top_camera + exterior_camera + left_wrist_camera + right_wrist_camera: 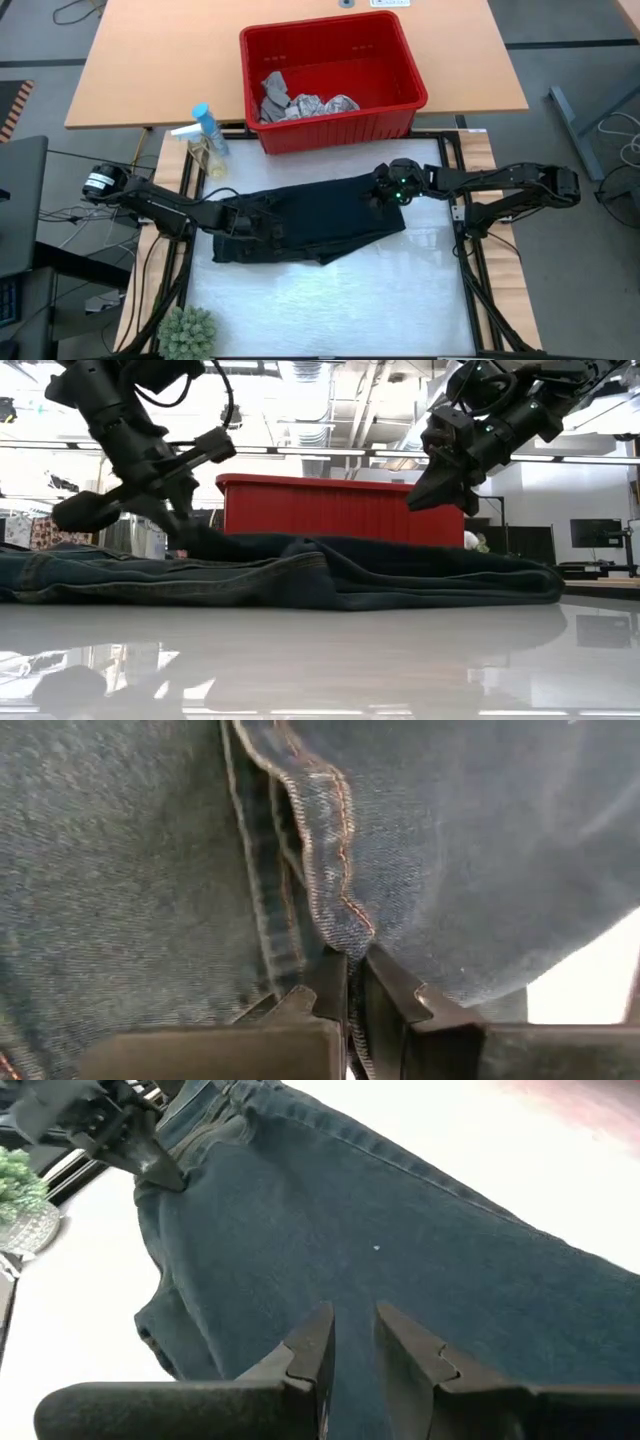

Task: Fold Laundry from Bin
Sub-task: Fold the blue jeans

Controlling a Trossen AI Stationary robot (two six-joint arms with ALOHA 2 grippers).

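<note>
From above, dark navy-black long denim trousers [310, 220] lie spread flat across the middle of the pale counter [330, 300]. Behind them stands a large red rectangular plastic bin [395, 75] holding a small grey cloth [273, 92] and a white cloth with grey leaf print [322, 105]. A spray bottle with a blue cap [207, 130] stands just beside the bin's left corner, and a small green plant [187, 332] sits at the counter's near left edge. The left hand [243, 220] rests on the trousers' left end; the right hand [385, 195] is over their right part.

At counter height, the trousers [300, 575] lie in a low, rumpled band in front of the bin [340, 508]. The left hand [182, 525] reaches down to the cloth, while the right hand [432, 492] hangs clear above it.

The left wrist camera shows the left hand [352, 982] pinched tight on a stitched seam fold of the trousers [150, 870].

The right wrist camera shows the right hand [352, 1342] with its fingers [310, 1345] slightly parted, holding nothing, above the trousers [400, 1250]; the left hand [165, 1178] touches their far end.
</note>
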